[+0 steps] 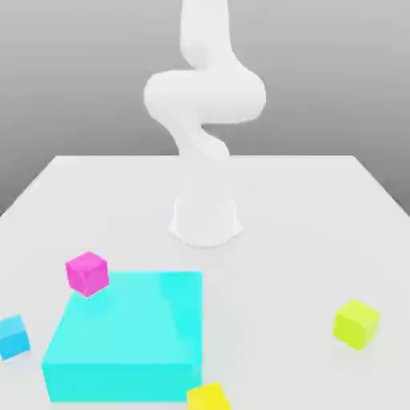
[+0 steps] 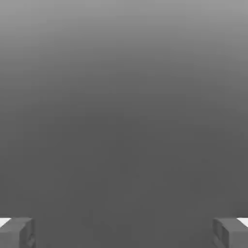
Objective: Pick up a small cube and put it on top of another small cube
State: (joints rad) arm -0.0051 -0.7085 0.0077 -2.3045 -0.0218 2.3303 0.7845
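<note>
Exterior view: the yellow cube is being shown at five o'clock of the cyan block, touching it; the magenta cube is being seen at its eleven o'clock corner. Nothing is being held by the gripper, jaws spread wide.

On the desk, the robot arm's base stands at centre, on the far side. Nearer, and left of centre, sits a big block. The small cube lies at the block's near right corner, just beside it. Another small cube sits at the block's far left corner; whether the two touch cannot be told. A third cube lies left of the block, apart from it. A fourth cube rests well apart on the right.
</note>
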